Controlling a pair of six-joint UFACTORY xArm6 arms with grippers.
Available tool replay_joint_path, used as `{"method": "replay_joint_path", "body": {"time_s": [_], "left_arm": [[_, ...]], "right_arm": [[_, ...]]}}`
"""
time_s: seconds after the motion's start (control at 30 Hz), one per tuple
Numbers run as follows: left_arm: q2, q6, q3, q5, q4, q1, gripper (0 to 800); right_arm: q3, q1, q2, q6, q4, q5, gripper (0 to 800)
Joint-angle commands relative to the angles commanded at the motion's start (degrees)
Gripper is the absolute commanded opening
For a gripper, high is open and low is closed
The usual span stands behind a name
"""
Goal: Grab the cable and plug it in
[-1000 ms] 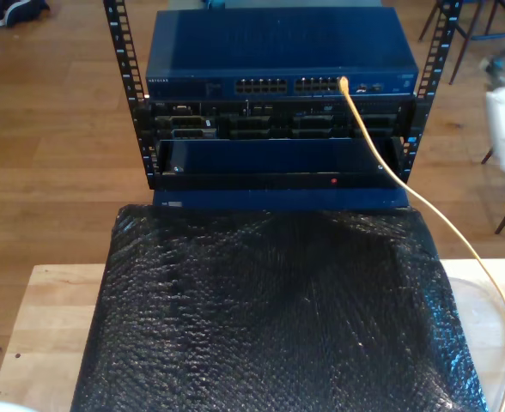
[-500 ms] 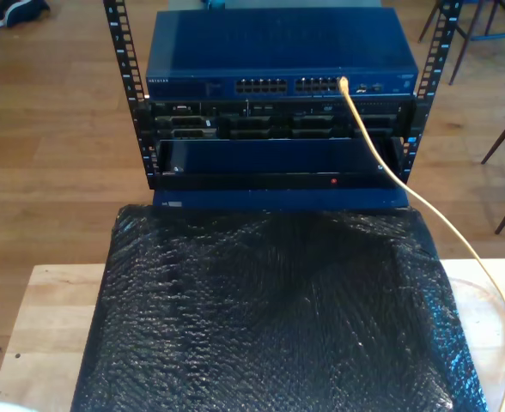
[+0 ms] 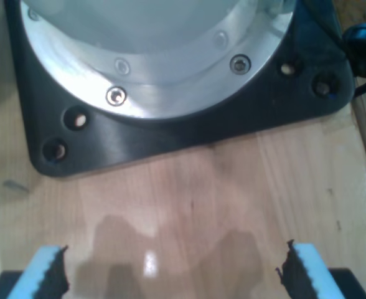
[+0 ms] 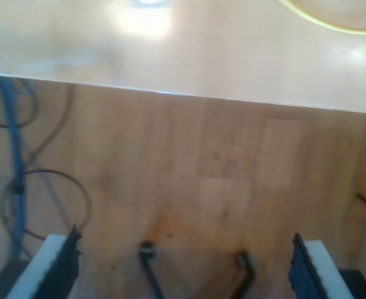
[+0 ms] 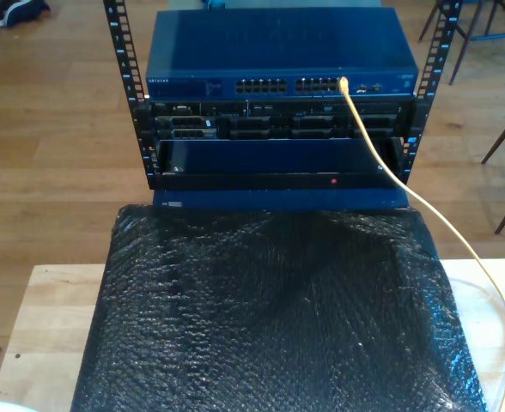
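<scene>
Cable (image 5: pixel 407 193) plugged in, apart from grippers

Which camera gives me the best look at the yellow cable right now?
The exterior view: the cable runs from a port on the blue switch down toward that view's lower right. The second wrist view catches a blurred yellow arc of it.

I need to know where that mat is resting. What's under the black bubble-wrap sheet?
A pale wooden table shows past the black bubble-wrap sheet at both sides of the exterior view. The cable runs along the sheet's right edge there. Whatever lies beneath the sheet's middle is covered.
</scene>
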Motion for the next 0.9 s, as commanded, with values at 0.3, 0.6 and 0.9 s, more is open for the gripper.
{"method": "replay_joint_path", "body": {"time_s": [0.3, 0.6, 0.9], "left_arm": [[0.0, 0.0, 0.0, 0.0, 0.0, 0.0, 800], [0.0, 0.0, 0.0, 0.0, 0.0, 0.0, 800], [0.0, 0.0, 0.0, 0.0, 0.1, 0.0, 800]], "right_arm": [[2.5, -5.9, 0.0, -1.3, -6.2, 2.2, 799], [6.8, -8.1, -0.2, -3.1, -13.3, 2.2, 799], [13.3, -12.6, -0.4, -8.7, -13.4, 1.5, 799]]}}
